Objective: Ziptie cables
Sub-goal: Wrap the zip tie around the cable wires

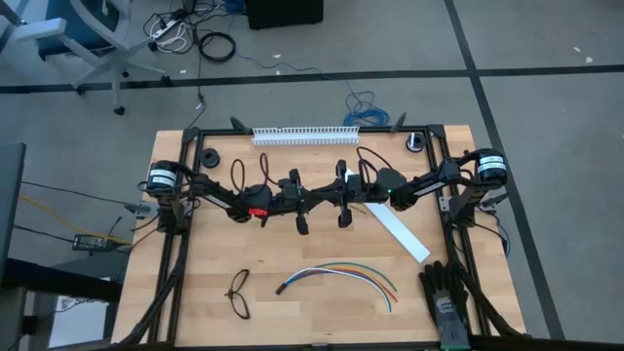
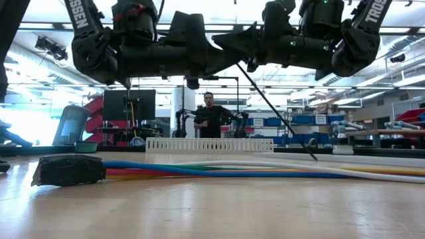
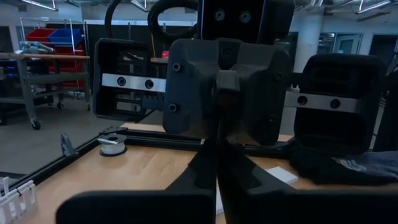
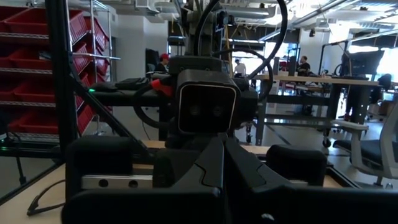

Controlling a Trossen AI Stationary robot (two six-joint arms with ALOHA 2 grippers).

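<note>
1. High view: the two arms meet nose to nose above the middle of the table (image 1: 195, 292). The left gripper (image 1: 310, 200) and the right gripper (image 1: 336, 200) almost touch, both with fingers closed. The cables (image 1: 336, 275) lie well apart from the grippers, nearer the front edge, curving from a dark end. The black glasses (image 1: 238, 293) lie just beside that dark end. A wide white strip (image 1: 398, 229) runs slantwise between the right arm and the cables' far end. A black glove (image 1: 447, 289) lies near the loose wire tips. A white comb-like rail (image 1: 305, 134) lies along the back edge.

2. Low view: the cables (image 2: 232, 169) stretch across the board; a dark block (image 2: 68, 170) rests at their end. The ziptie (image 2: 275, 113) slants from the grippers overhead down toward the table behind the cables. A person (image 2: 210, 114) stands far off in the room.

3. Left wrist view: the left fingers (image 3: 205, 171) are pressed together, facing the right gripper (image 3: 225, 93).

4. Right wrist view: the right fingers (image 4: 214, 165) are closed, pointing at the left arm's wrist camera (image 4: 206, 109).
</note>
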